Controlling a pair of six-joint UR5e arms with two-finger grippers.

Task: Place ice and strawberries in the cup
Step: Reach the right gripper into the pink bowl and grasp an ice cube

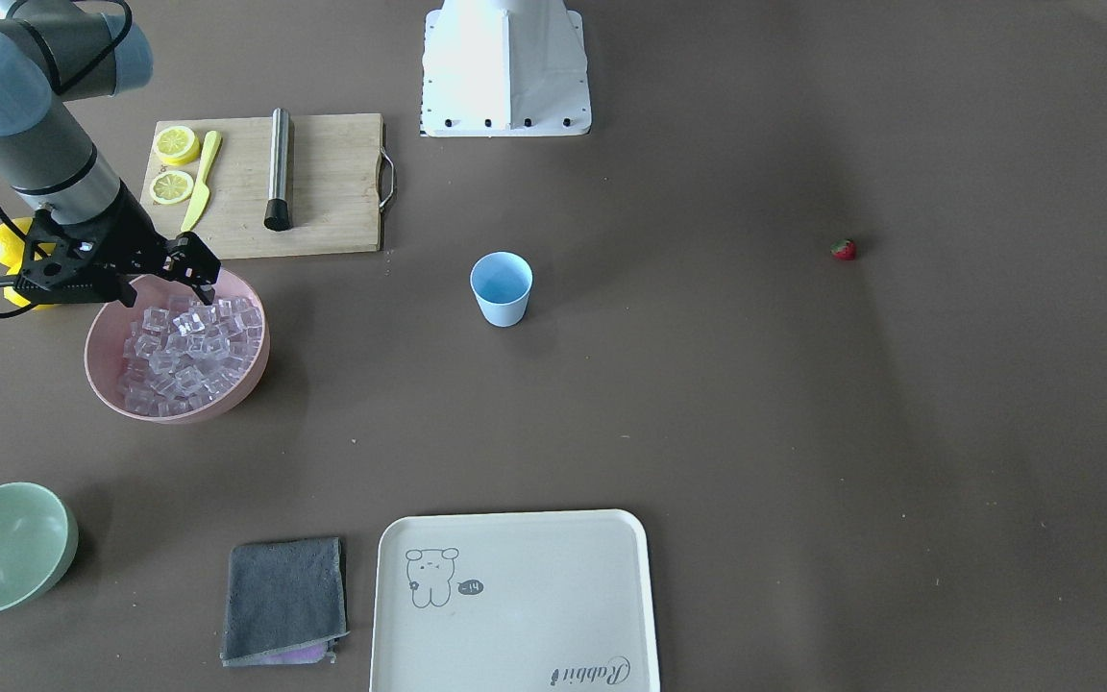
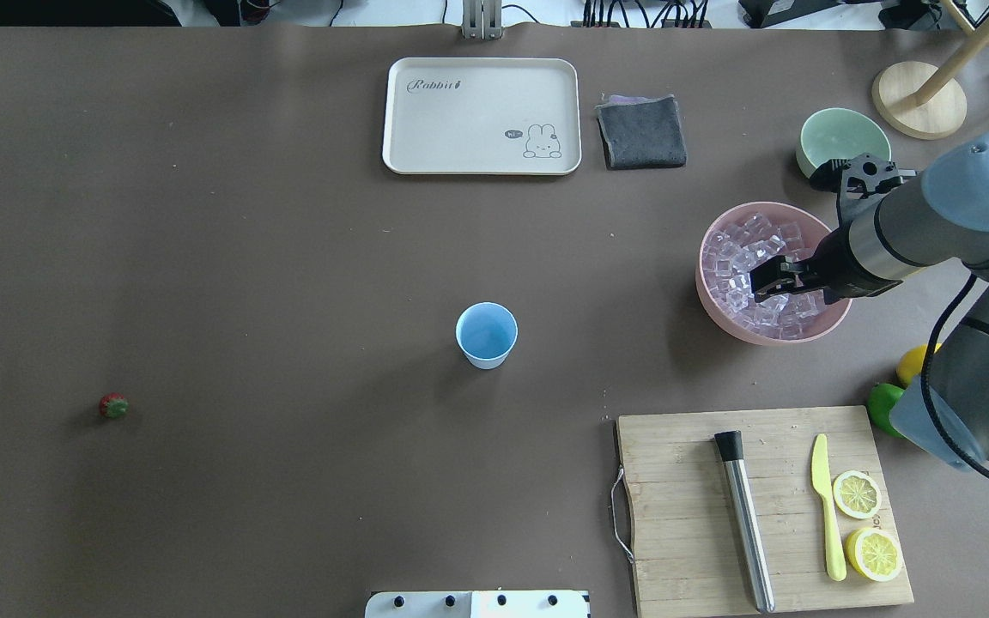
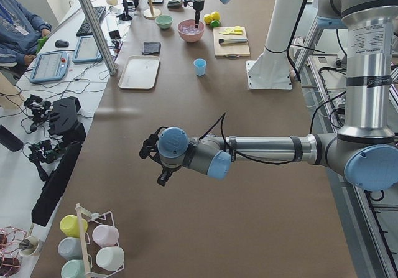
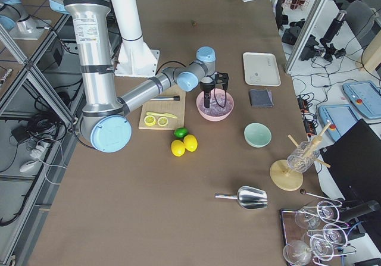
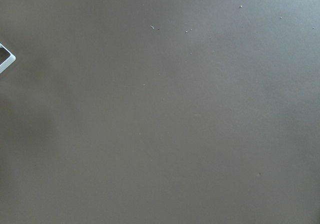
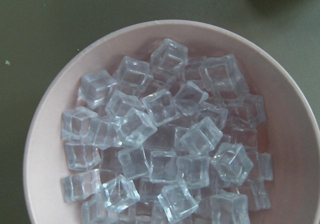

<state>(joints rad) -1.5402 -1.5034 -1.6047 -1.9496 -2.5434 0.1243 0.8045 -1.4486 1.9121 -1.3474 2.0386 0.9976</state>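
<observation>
The ice (image 1: 188, 351) is heaped in a pink bowl (image 1: 102, 384) and fills the right wrist view (image 6: 160, 149). My right gripper (image 1: 196, 269) hangs just above the ice on the bowl's robot side, and its fingers look open and empty; it also shows in the overhead view (image 2: 761, 279). The pale-blue cup (image 2: 486, 335) stands upright mid-table and looks empty. The strawberry (image 2: 113, 405) lies alone far on my left side. My left gripper (image 3: 154, 160) hovers over bare table, seen only in the exterior left view; I cannot tell if it is open or shut.
A cutting board (image 2: 683, 515) with lemon slices, a yellow knife and a steel rod lies near my right base. Lemons and a lime (image 2: 885, 408) sit beside it. A tray (image 2: 460, 129), grey cloth (image 2: 641, 130) and mint-green bowl (image 2: 842, 137) line the far edge.
</observation>
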